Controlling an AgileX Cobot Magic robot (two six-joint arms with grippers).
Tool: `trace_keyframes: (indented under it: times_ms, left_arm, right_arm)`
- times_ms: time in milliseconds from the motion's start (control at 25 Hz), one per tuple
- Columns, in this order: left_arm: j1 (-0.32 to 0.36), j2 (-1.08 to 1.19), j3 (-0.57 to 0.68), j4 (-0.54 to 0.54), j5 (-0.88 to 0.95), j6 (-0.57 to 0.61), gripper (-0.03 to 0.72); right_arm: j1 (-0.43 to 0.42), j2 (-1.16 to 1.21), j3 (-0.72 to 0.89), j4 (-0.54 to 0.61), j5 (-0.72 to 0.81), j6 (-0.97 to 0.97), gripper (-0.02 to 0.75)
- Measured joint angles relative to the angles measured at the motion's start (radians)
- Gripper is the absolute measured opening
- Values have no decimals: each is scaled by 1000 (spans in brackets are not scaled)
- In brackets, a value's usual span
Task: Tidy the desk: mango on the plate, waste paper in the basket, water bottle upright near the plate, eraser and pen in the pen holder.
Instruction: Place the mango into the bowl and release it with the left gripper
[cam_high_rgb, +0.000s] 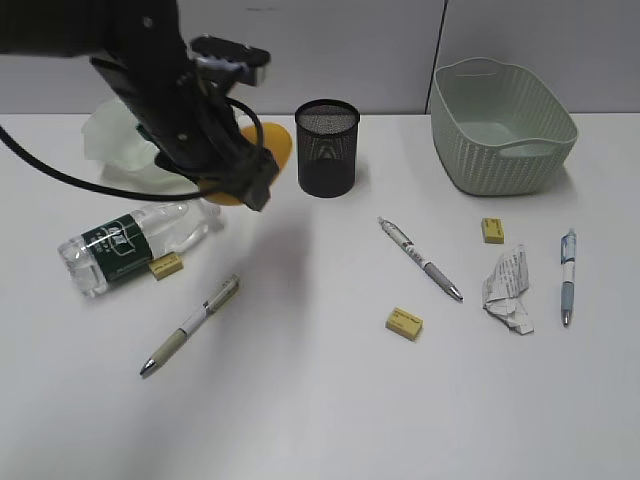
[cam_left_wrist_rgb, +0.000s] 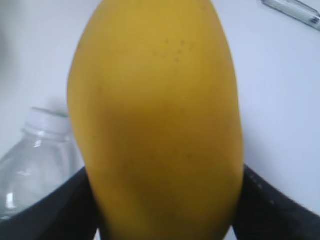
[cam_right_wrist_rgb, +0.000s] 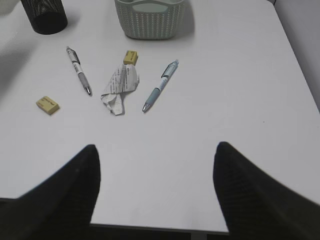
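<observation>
Nearby, water bottle (cam_high_rgb: 135, 242) (on its side), eraser (cam_high_rgb: 166, 265) touching it.

Waste paper (cam_high_rgb: 509, 288) before basket (cam_high_rgb: 503, 125), right of pen holder (cam_high_rgb: 327, 147).

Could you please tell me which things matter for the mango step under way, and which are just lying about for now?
In use: smooth yellow-orange oval mango; pale green ruffled translucent plate; left gripper, clamped on the mango.
Lying about: clear plastic bottle on its side; black mesh cup; pale green woven-look basket; crumpled white paper; three pens; three yellow erasers.
</observation>
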Motion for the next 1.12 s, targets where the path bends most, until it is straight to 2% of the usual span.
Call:
trace_keyframes:
  times_ms: [280,440,680,1120]
  left_arm:
    - [220,-74,-14,13,-18,-1,544]
    - [300,-73,-15,13,-96,-1,544]
    - [340,-19,-16,2,-289,0,544]
    - [343,186,-16,-13,-594,0,544]
  right_arm:
    - [0,0,0,0,0,0,558]
    - [0,0,0,0,0,0,558]
    - [0,0,0,0,0,0,558]
    - [0,0,0,0,0,0,558]
